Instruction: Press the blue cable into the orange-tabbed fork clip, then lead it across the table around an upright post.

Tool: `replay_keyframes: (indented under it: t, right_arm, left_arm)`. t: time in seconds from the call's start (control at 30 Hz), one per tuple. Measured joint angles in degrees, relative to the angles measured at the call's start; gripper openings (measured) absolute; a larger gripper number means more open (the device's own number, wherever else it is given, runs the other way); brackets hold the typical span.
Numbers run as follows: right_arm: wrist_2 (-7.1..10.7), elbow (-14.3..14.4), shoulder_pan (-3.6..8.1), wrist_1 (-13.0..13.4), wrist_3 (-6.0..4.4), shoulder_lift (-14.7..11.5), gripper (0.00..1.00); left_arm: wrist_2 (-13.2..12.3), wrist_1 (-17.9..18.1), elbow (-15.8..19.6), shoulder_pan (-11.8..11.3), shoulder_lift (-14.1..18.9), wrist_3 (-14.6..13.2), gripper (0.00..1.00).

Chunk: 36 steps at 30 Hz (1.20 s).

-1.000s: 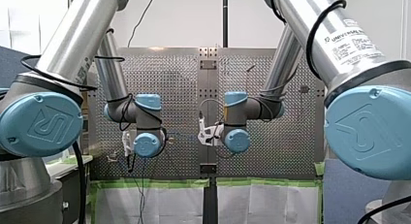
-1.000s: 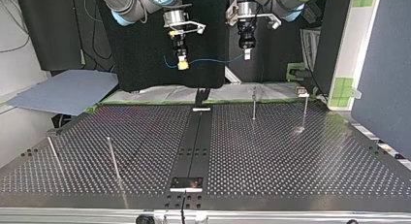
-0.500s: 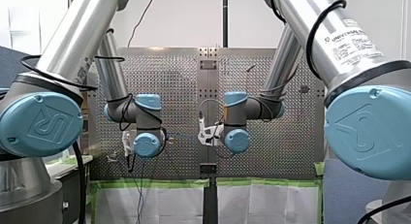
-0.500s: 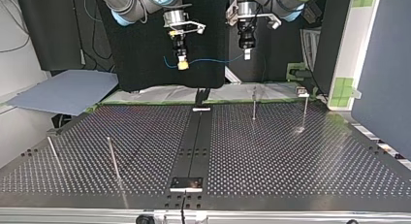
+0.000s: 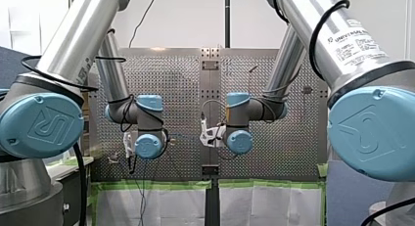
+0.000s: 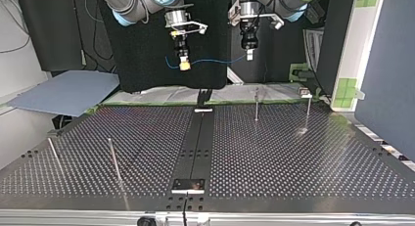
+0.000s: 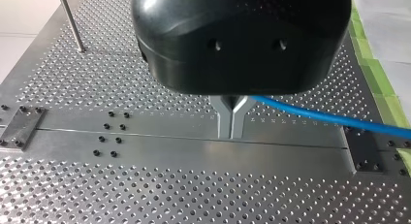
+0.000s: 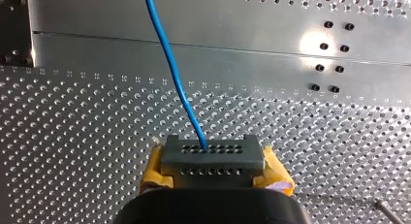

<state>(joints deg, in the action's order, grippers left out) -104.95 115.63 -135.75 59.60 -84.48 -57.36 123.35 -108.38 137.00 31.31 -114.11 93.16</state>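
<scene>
Thin blue cable (image 6: 215, 61) runs sideways, high over the perforated metal table (image 6: 293, 157), pinched in my left gripper (image 6: 249, 56) and yellow-padded right gripper (image 6: 184, 66); slim steel post (image 6: 256, 104) stands nearer my left

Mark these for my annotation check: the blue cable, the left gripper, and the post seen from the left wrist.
blue cable (image 7: 315, 111): left wrist view, free stretch beside the jaws.
left gripper (image 7: 231, 135): left wrist view, midway between the tips of its jaws.
post (image 7: 71, 20): left wrist view, middle of its shaft.
</scene>
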Motion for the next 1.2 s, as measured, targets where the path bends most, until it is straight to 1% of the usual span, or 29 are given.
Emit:
replay_keyframes:
  t: [0.33, 0.57, 1.13, 1.2]
  right_arm:
    - [0.0, 0.0, 0.0, 0.0, 0.0, -0.01, 0.0]
    - [-0.08, 0.0, 0.0, 0.0, 0.0, -0.01, 0.0]
    - [-0.1, -0.01, 0.01, 0.0, 0.0, 0.01, 0.0]
    - [-0.27, -0.2, 0.2, 0.19, 0.2, 0.19, 0.0]
  left_arm:
    - [-0.11, -0.09, 0.12, -0.09, -0.11, -0.16, 0.0]
    - [-0.67, -1.62, 1.24, -0.25, -0.33, -0.42, 0.0]
    - [-0.7, -1.76, 1.32, -0.26, -0.35, -0.44, 0.0]
    - [-0.7, -1.76, 1.32, -0.26, -0.35, -0.44, 0.0]
